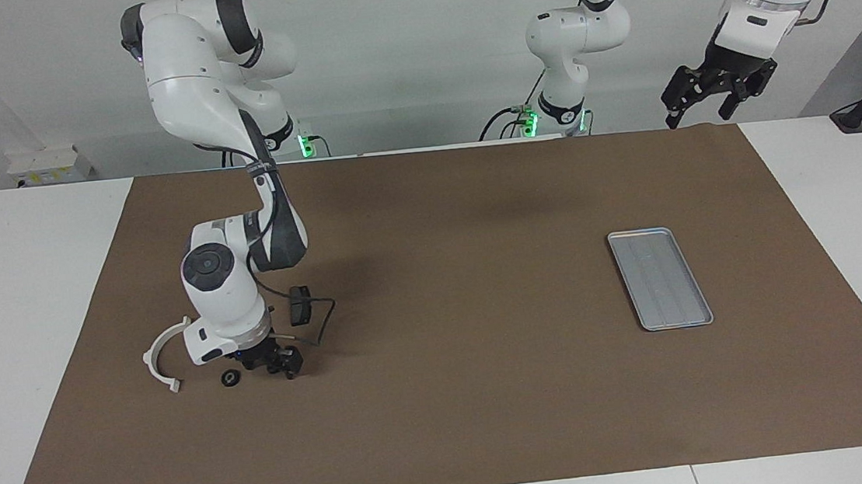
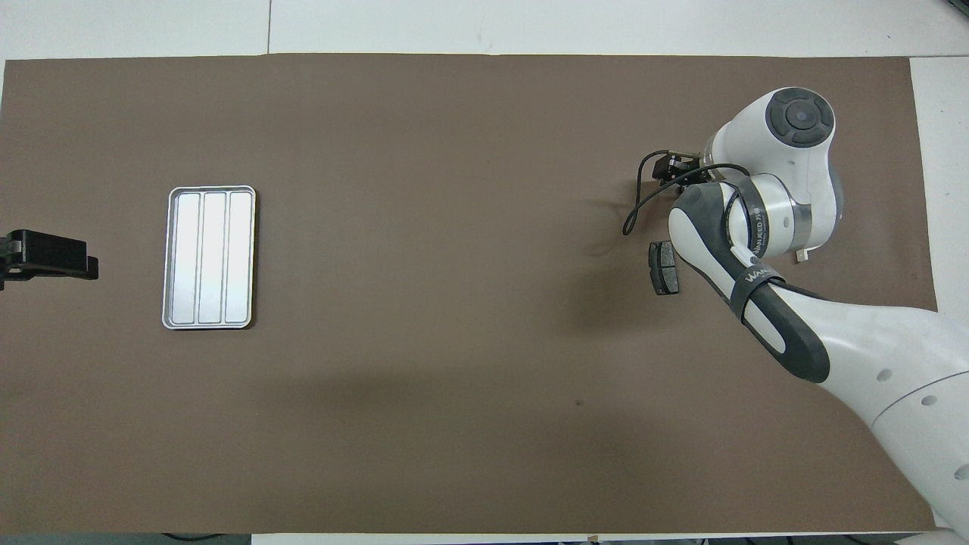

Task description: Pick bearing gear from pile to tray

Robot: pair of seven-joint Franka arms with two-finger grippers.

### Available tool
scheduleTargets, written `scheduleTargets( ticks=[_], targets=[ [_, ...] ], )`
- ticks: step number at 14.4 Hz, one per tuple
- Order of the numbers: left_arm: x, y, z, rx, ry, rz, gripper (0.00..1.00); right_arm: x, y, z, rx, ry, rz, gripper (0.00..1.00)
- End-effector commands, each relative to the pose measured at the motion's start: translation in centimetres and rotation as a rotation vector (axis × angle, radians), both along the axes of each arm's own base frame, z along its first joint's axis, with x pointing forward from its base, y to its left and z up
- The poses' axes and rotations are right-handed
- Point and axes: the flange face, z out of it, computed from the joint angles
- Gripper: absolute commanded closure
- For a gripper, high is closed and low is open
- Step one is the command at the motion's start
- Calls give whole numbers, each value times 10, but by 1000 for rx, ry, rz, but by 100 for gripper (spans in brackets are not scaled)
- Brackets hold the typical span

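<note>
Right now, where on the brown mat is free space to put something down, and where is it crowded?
The wide stretch of brown mat between the tray and the pile is bare. The tray itself holds nothing. It is crowded under the right gripper: white half-ring, black round piece, brake pad. The left gripper waits at its own end.
</note>
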Motion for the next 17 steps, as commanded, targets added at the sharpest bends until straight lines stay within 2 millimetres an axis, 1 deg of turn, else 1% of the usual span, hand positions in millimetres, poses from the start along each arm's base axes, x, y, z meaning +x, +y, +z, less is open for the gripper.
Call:
scheduleTargets(
  ticks=[1,3,5,6,7,8,10,12,14,15,16,17],
  targets=[
    [-4,1,4,-14,9,-6,0,3,2,-1,-14,-5,-16,44],
    [-4,1,3,-14,10,-6,0,3,3,-1,-8,0,-19,63],
    [-4,1,4,-14,9,-5,0,3,4,0,-4,0,-32,72],
    [-4,1,3,-14,10,-6,0,3,5,0,-2,0,-32,79],
    [-4,1,3,-14,10,-6,0,2,6,-1,-2,3,-31,94],
    [-4,1,3,-14,10,-5,0,1,6,-1,-4,7,-30,100],
    [-4,1,3,-14,10,-6,0,1,6,-1,-14,17,-21,100],
    [-4,1,3,-14,10,-5,0,2,6,7,-20,30,-5,100],
    [-4,1,3,-14,10,-5,0,5,4,32,-34,72,26,100],
    [-4,1,4,-14,9,-6,0,6,4,50,-39,88,51,100],
    [-4,1,3,-14,10,-6,0,2,7,70,-41,97,83,100],
    [-4,1,3,-14,10,-6,0,-5,19,92,-35,101,112,100]
  ],
)
